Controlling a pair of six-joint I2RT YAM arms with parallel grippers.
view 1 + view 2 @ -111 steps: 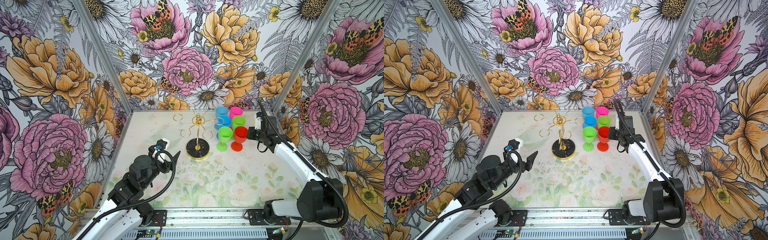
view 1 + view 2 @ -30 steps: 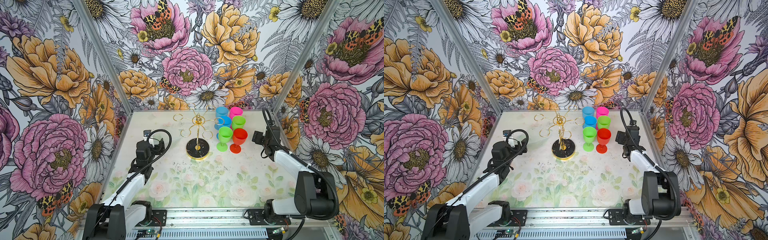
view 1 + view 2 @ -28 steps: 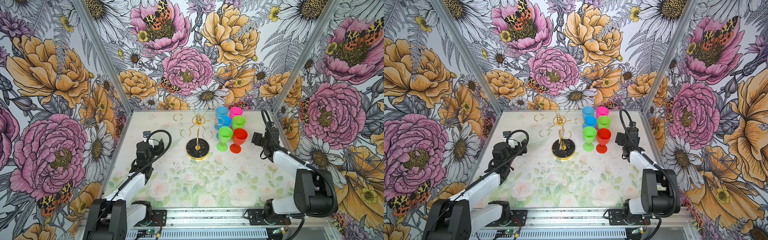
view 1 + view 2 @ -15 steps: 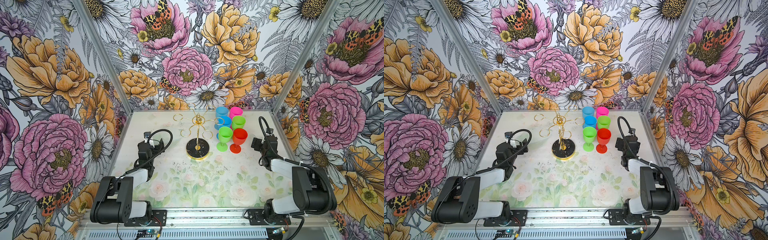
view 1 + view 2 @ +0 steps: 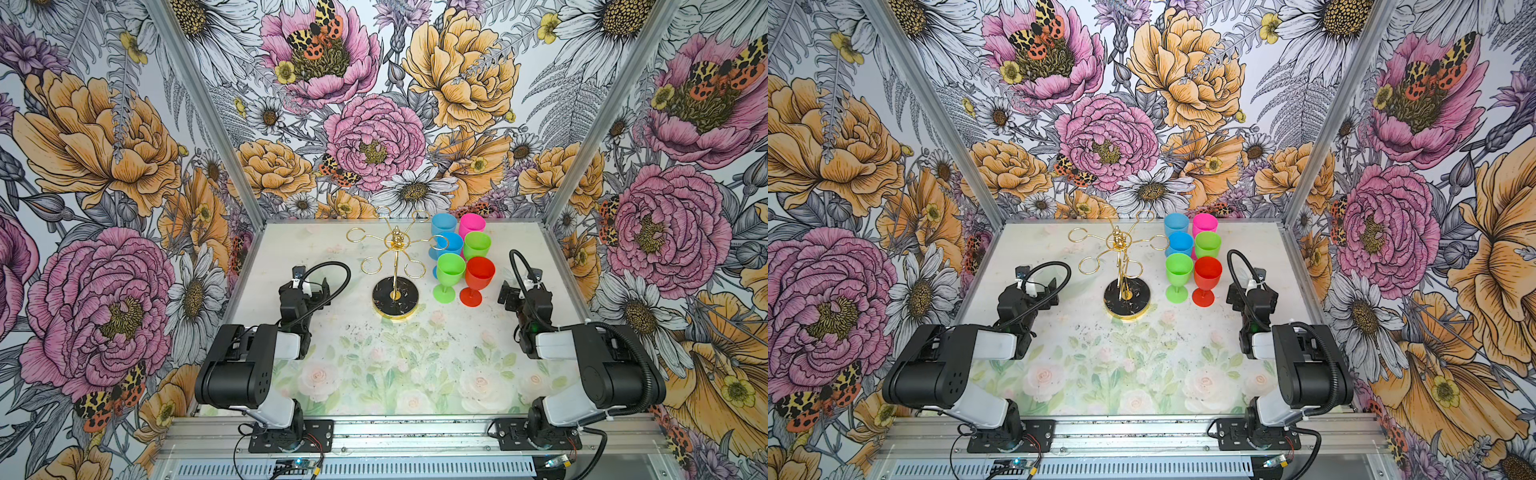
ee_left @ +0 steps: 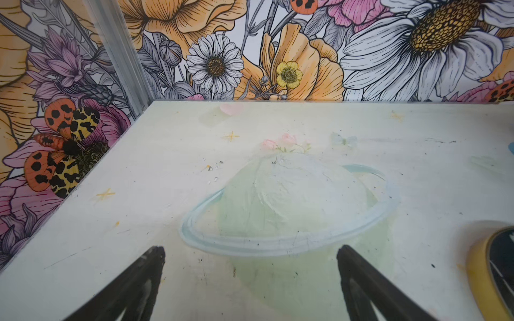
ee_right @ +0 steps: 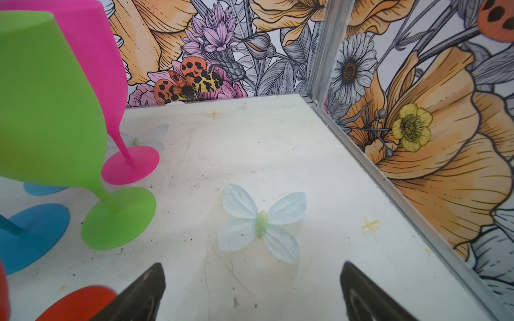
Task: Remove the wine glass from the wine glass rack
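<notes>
The gold wire wine glass rack stands mid-table on its round black base, and no wine glass hangs in its loops. Several coloured wine glasses stand upright just right of it, the red one nearest the front. My left gripper rests low, left of the rack, open and empty. My right gripper rests low, right of the red glass, open and empty. The rack's base edge shows in the left wrist view.
Flowered walls close in the back and both sides, with metal corner posts. The right wrist view shows a green glass and a pink glass close by. Both arms are folded near the front rail.
Both arms have folded back and sunk towards the table near the front. My right gripper has drawn away from the red glass and opened wide.
</notes>
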